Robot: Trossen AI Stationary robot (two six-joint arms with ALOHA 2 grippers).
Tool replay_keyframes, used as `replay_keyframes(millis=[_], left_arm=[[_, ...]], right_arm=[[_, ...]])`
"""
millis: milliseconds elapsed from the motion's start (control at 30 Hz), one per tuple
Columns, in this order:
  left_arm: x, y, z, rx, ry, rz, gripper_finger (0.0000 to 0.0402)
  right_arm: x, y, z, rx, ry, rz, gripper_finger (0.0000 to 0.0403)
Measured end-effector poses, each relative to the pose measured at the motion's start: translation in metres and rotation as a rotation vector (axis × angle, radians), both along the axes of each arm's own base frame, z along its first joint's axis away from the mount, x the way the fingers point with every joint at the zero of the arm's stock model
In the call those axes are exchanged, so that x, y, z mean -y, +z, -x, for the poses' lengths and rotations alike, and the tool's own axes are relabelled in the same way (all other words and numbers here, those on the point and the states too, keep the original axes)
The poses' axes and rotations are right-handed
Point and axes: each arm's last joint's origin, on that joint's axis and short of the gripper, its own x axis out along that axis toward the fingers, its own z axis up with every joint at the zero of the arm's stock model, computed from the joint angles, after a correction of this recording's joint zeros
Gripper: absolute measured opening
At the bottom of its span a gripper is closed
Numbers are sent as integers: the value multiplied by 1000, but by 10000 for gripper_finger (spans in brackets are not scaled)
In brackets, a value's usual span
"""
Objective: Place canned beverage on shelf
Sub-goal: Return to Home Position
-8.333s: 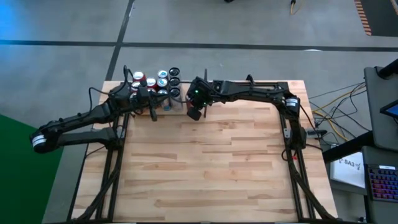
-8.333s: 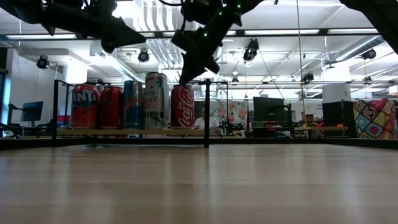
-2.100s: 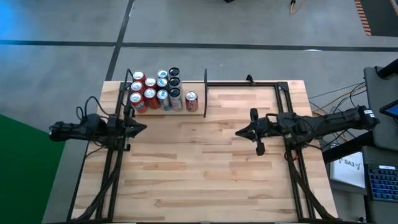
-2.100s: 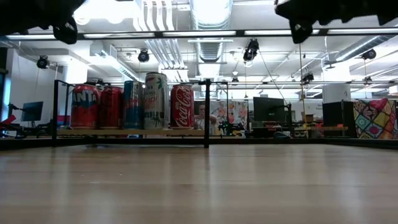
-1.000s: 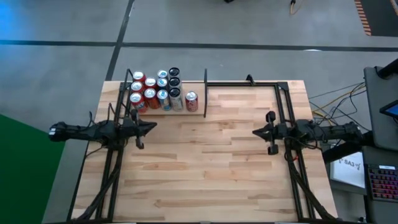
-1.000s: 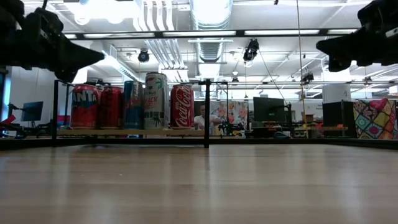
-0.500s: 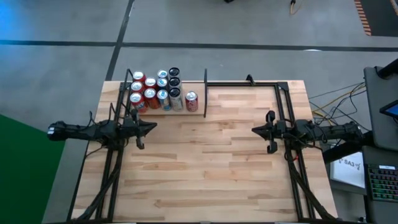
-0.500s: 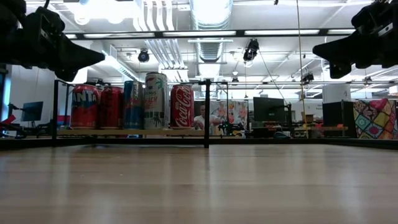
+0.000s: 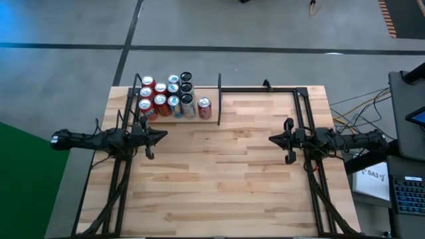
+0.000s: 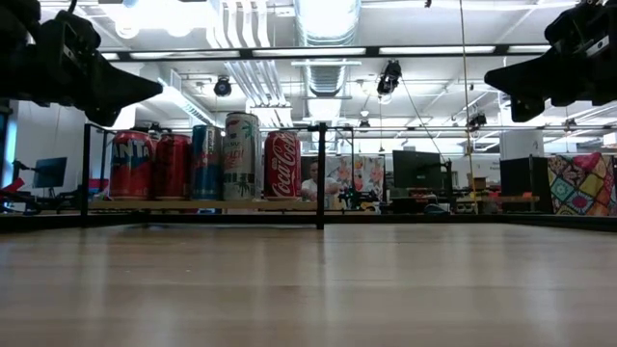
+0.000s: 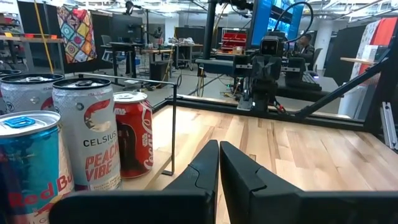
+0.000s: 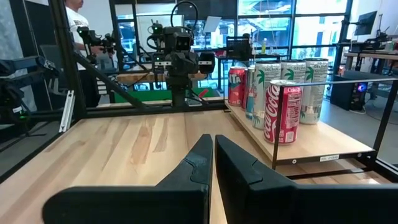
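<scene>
Pale plank table (image 9: 219, 179) across the centre and lower half of the high view, with black struts along both sides.

Shelf (image 10: 202, 204) at the table's upper left corner in the high view and left of centre in the low view. Light wood board edged by thin black rods, with one upright rod (image 10: 320, 173) at its right end.

Left arm (image 9: 93, 139) lying level over the table's left edge at mid-height of the high view, pointing toward the centre. Right arm (image 9: 345, 140) mirrors it over the right edge. Both well apart from the shelf and from each other. In the low view, both raised clear of the table top, at the upper left and upper right corners.

Left gripper (image 9: 161, 135) narrow, only a slit between its fingers in the left wrist view, holding nothing. Right gripper (image 9: 273, 139) likewise pinched close and empty.

Cluster of cans (image 9: 166, 93) upright on the shelf, packed in short rows. Across the front in the low view, from the left: orange-red can (image 10: 130, 166), red can (image 10: 172, 166), blue can (image 10: 203, 162), tall white can with pink lettering (image 10: 241, 156).

Red cola can (image 10: 282, 165) last on the right, upright on the board, just beside the upright rod and a little apart from the other cans.
</scene>
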Motion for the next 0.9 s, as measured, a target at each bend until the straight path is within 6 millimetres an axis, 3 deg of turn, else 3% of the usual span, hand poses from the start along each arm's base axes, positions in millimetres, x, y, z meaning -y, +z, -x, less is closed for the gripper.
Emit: replay_keyframes(millis=[900], left_arm=[[0,-1,-1,-11,0,-1,0]], right_arm=[[0,0,0,-1,0,0,9]])
